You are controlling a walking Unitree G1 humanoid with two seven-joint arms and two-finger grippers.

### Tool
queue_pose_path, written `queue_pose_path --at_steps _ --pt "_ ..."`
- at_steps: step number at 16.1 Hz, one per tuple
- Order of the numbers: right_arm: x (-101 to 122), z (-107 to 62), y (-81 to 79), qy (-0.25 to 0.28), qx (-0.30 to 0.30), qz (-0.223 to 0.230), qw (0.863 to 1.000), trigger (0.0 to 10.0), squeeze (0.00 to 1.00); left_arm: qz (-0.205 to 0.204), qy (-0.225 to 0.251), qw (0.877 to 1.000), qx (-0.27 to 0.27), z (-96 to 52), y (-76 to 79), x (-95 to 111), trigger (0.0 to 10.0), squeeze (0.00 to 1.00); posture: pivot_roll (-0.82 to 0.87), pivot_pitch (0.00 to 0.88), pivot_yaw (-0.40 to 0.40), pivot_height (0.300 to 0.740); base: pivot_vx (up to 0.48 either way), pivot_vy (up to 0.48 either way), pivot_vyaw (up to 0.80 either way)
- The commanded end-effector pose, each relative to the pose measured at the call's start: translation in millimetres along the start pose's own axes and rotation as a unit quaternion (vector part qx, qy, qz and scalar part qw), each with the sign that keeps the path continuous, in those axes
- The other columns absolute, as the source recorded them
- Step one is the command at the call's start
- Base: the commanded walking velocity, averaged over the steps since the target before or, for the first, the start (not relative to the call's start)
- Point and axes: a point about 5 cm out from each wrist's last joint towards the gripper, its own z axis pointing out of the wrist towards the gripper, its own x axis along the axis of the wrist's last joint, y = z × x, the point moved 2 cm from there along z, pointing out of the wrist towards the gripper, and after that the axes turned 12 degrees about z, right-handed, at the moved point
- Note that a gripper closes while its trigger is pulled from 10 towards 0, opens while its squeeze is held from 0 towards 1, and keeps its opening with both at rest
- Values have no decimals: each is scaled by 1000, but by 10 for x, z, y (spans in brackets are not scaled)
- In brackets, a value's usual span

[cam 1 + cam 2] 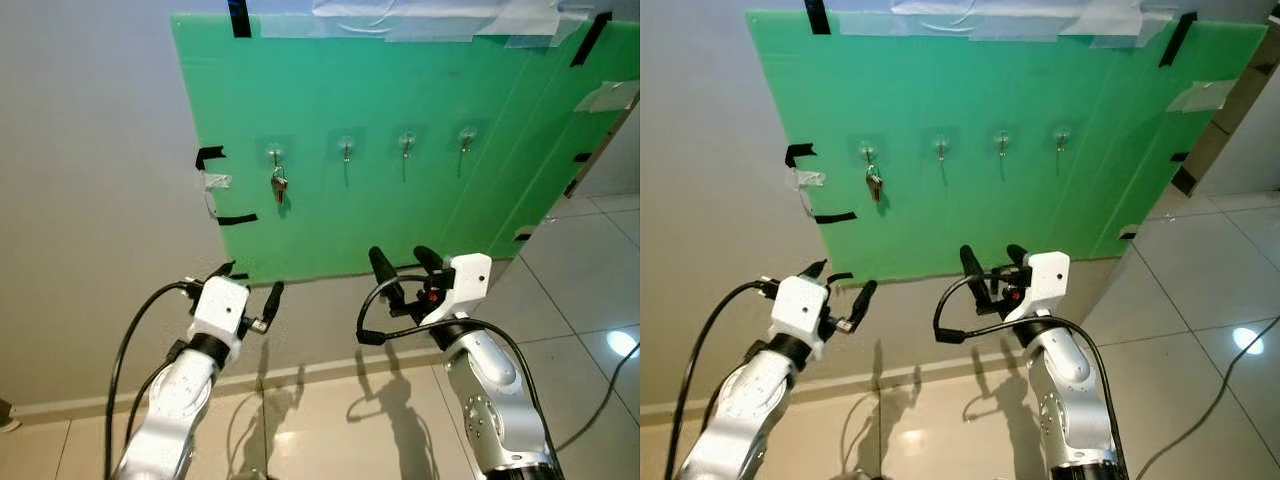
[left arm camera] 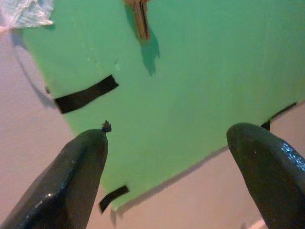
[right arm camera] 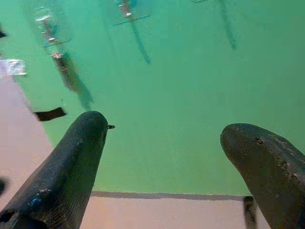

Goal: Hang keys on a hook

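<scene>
A: Since the board (image 1: 420, 190) is the biggest thing here, start there. What is on it?

B: It is a green sheet taped to the wall (image 1: 90, 180), with four hooks (image 1: 346, 149) in a row across its middle. The keys (image 1: 279, 185) hang from the hook at the board's left end; the other three are bare.

A: And the arms?

B: Both are raised below the board's lower edge. The right gripper (image 1: 405, 268) sits under the board's middle, fingers spread wide with nothing between them. The left gripper (image 1: 250, 285) is under the board's lower left corner, below the keys, also wide open and empty. In the left wrist view the tip of a key shows above the parted fingers (image 2: 71, 176).

A: So the task looks finished?

B: I would judge so: the keys are on a hook, and neither claw holds anything.

A: If they had to be taken again, how would they handle?

B: My guess is a light, loose metal bunch, hard and a bit slippery, free to swing on its ring. I would pinch the flat blades low down, clear of the hook, then lift up and off.

A: Anything smaller?

B: Black tape strips (image 1: 236, 219) at the board's left edge.
</scene>
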Motion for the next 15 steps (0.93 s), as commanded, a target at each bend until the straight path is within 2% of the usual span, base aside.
queue_pose_path --at_steps 1,8,11,12,15 --pt "7 11 -76 -9 28 8 1000 10000 0 -3 -8 1000 6 8 -12 -63 10000 0 -37 0 22 740 0 0 0" --pt "-61 0 -160 -41 66 10 997 10000 0 -2 8 1000 11 106 -75 -24 10000 0 -45 0 21 740 0 0 0" --pt "-52 1 -122 -40 58 7 997 10000 0 -3 24 1000 13 158 -97 64 10000 0 -46 0 20 740 0 0 0" --pt "-48 -1 -107 -40 54 7 998 10000 0 -16 29 999 16 160 -106 81 10000 0 -46 0 20 740 0 0 0" --pt "-42 -10 -50 -38 35 6 999 10000 0 -26 31 999 18 152 -117 90 10000 0 -50 0 22 740 303 -369 0"
